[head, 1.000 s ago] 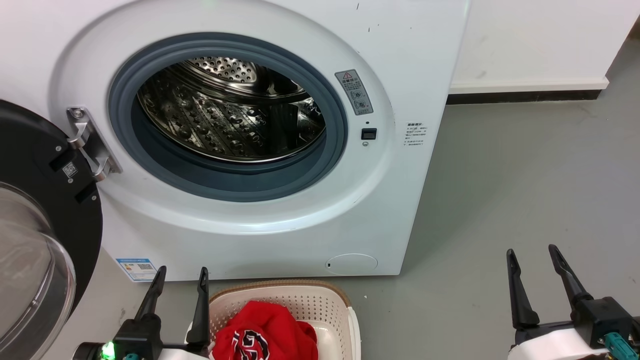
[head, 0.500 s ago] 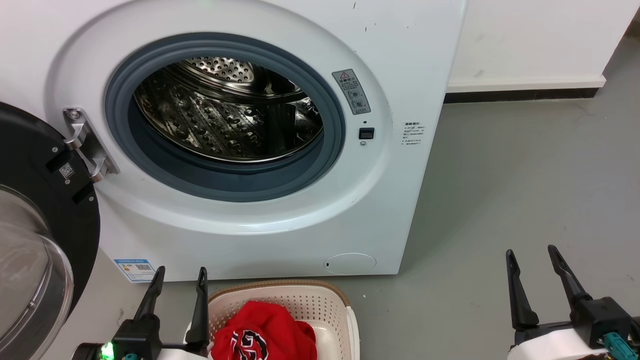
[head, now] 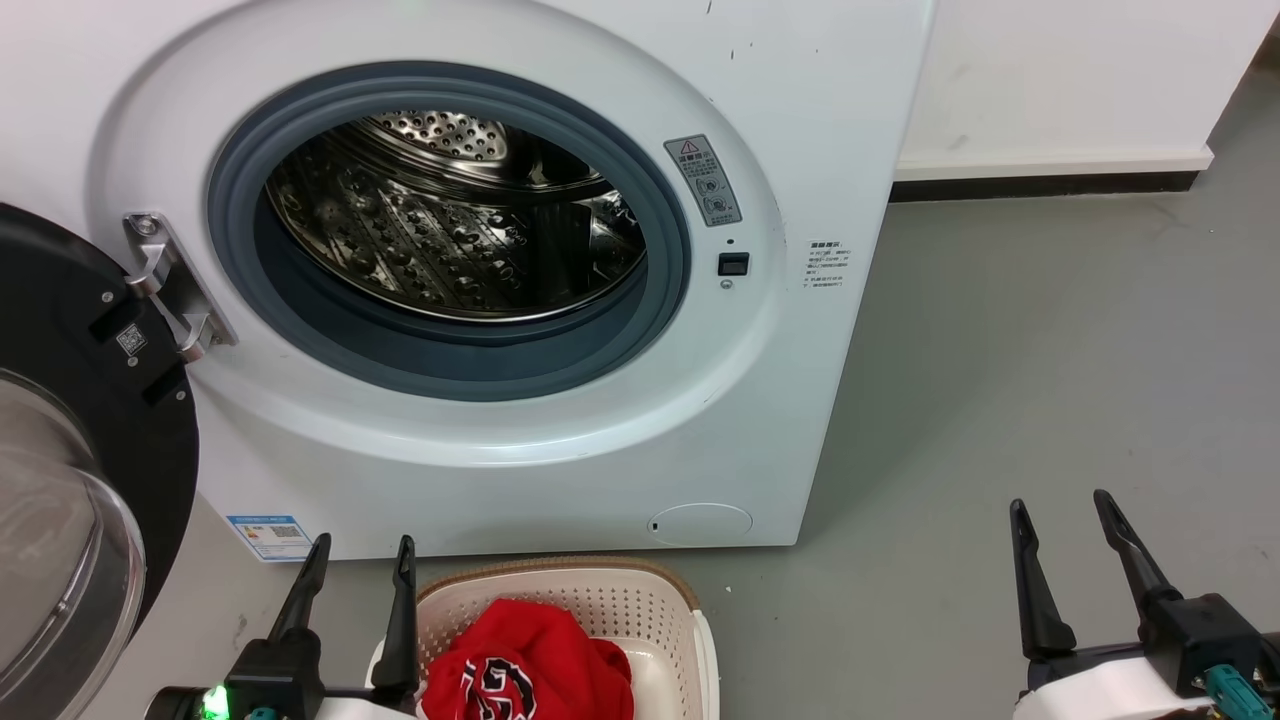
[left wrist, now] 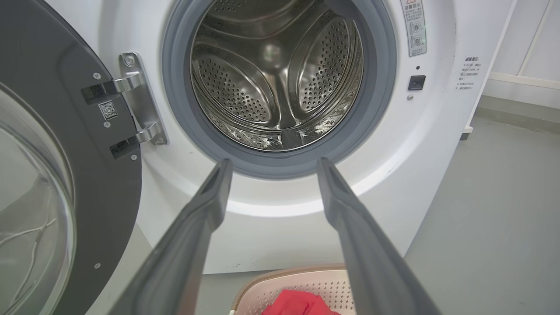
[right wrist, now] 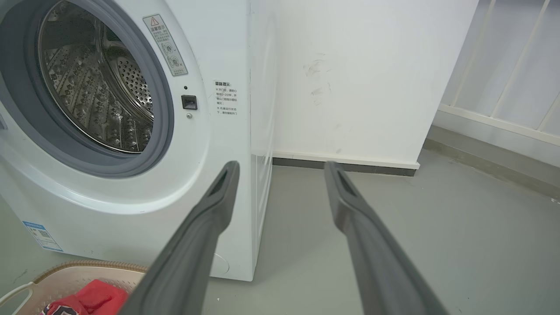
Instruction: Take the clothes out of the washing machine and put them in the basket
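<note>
red clothes (head: 530, 665) are seen heaped in the basket (head: 640, 600) on the floor (head: 1000, 350) before the washer (head: 600, 470); its door (head: 70, 330) is swung open; the left tool (head: 363, 545) and right tool (head: 1060, 500) are held spread, gripping nothing

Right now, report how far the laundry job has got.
Done: red clothes lie in the basket, and the drum of the washing machine looks bare wherever the views reach. In hand: nothing; the left gripper and right gripper are open and hold nothing. Left: seemingly nothing to fetch, though the drum's lowest front is hidden behind the grey seal.
</note>
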